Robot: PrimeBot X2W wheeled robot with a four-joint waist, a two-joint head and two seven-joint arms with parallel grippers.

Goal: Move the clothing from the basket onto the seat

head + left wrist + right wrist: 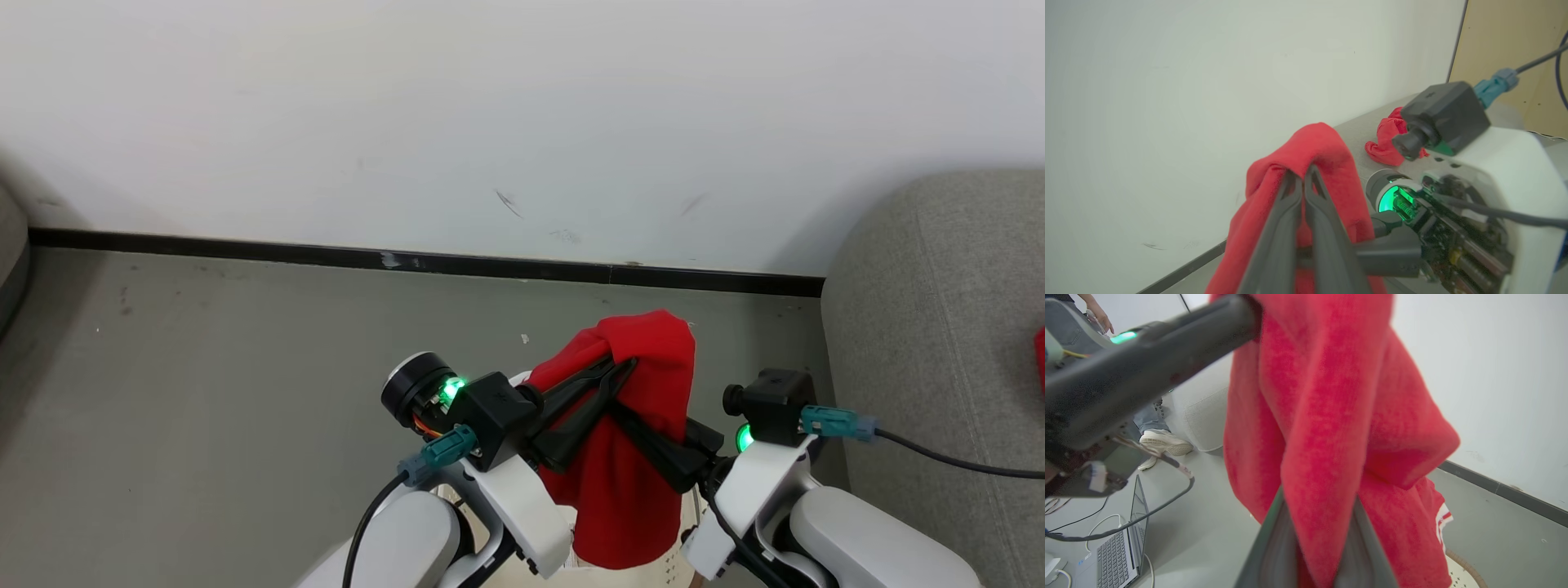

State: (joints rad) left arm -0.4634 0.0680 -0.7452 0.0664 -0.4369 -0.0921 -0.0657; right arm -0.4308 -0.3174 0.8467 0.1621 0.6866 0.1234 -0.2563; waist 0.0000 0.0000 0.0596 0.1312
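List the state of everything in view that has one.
red garment: lifted, hanging from both pincers.
left pincer: shut on the red garment.
right pincer: shut on the red garment.
second red garment: crumpled on the sofa.
laptop: lid open.

White forearms (522, 502), black jaws, teal connectors (445, 452), green LEDs (451, 387).

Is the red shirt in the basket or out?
Out. The red shirt hangs from the left tool and right tool above the basket.
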